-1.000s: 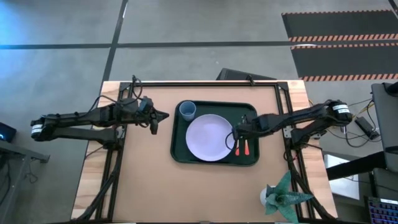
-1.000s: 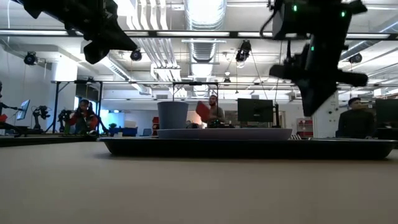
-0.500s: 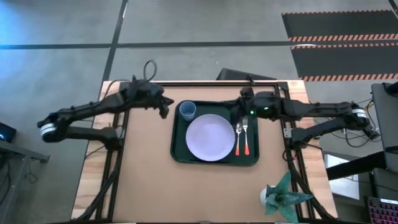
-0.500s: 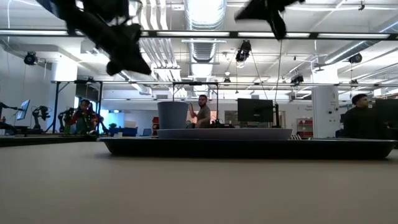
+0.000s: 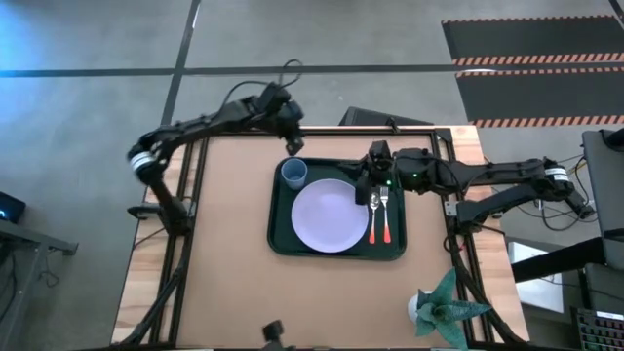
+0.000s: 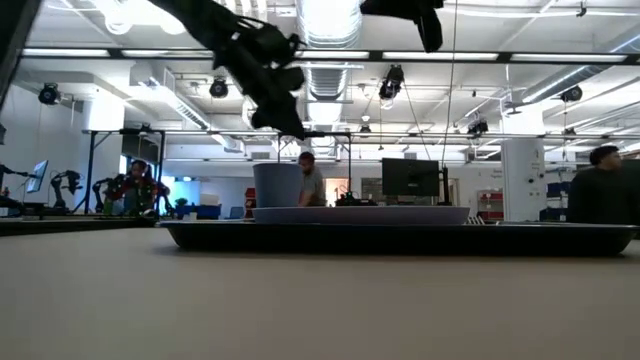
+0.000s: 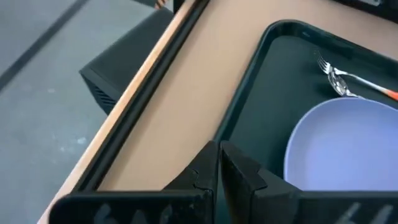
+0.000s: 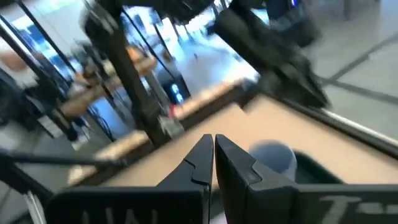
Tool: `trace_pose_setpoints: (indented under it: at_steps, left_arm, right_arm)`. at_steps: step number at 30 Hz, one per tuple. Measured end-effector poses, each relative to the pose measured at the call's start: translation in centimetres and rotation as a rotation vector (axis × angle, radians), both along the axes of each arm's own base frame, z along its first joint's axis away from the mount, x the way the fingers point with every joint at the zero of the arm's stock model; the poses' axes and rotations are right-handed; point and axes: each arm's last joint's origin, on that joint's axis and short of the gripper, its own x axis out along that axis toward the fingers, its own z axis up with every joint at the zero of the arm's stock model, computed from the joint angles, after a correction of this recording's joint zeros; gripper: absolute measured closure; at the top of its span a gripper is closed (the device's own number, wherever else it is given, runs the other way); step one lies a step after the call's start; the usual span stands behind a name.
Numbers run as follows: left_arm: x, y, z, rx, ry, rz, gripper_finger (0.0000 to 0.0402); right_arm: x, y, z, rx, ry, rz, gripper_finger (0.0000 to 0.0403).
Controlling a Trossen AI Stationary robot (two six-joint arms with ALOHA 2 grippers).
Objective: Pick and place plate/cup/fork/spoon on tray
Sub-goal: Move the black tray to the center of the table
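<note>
- Dark green and rectangular, the plastic tray (image 5: 277, 216) with its raised rim lay in the middle of the wooden table (image 5: 224, 283), and all four pieces were already on it.
- The large, round, pale lavender plate (image 5: 330, 215) lay flat in the centre of the tray. The small light-blue plastic cup (image 5: 293, 174) stood upright at the far left corner, close to the plate.
- The small spoon with a silver bowl and an orange-red handle (image 5: 373, 216) and the small fork with silver tines and the same handle (image 5: 385, 216) lay side by side, just right of the plate.
- The left gripper (image 5: 292, 142) hung above the far edge of the table, near the cup, with its jaws together and nothing between them.
- The right gripper (image 5: 364, 187) hovered over the far right part of the tray, near the heads of the cutlery, with its jaws also together and empty.
- By my judgement the task was nearly complete.
- The cup seemed light and stiff, and was best taken at the rim; the cutlery was thin and probably slippery, so the handle was the best place to hold it.
</note>
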Motion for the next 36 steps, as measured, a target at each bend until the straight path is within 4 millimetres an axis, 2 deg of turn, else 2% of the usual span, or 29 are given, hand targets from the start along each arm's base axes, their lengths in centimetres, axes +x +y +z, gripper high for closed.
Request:
trace_pose_setpoints:
  at_steps: [3, 7, 11, 14, 21, 25, 36]
  left_arm:
    - [2.0, 1.3, -0.7, -0.034, 0.013, -0.021, 0.0402]
    - [4.0, 2.4, -1.9, -0.074, 0.028, -0.043, 0.0402]
    - [5.4, 2.9, -4.3, -0.141, 0.104, -0.056, 0.0402]
    - [6.4, 2.8, -6.3, -0.173, 0.151, -0.07, 0.0402]
    - [8.0, 2.7, -8.8, -0.129, 0.182, -0.064, 0.0402]
    - [8.5, 3.1, -9.4, -0.097, 0.164, -0.05, 0.0402]
    - [8.9, 3.3, -12.0, -0.146, 0.246, -0.042, 0.0402]
  right_arm:
    - [0.2, 0.1, 1.4, -0.061, -0.124, 0.027, 0.0394]
    - [-0.4, 0.5, 3.8, -0.182, -0.322, 0.15, 0.0394]
    - [-1.4, 0.7, 5.1, -0.226, -0.395, 0.185, 0.0394]
    - [-1.8, 0.7, 5.3, -0.226, -0.401, 0.183, 0.0394]
    - [-1.7, 0.9, 5.2, -0.213, -0.401, 0.199, 0.0394]
    - [-1.6, 1.2, 5.1, -0.209, -0.396, 0.214, 0.0394]
    - [-1.6, 2.5, 5.2, -0.194, -0.414, 0.253, 0.0394]
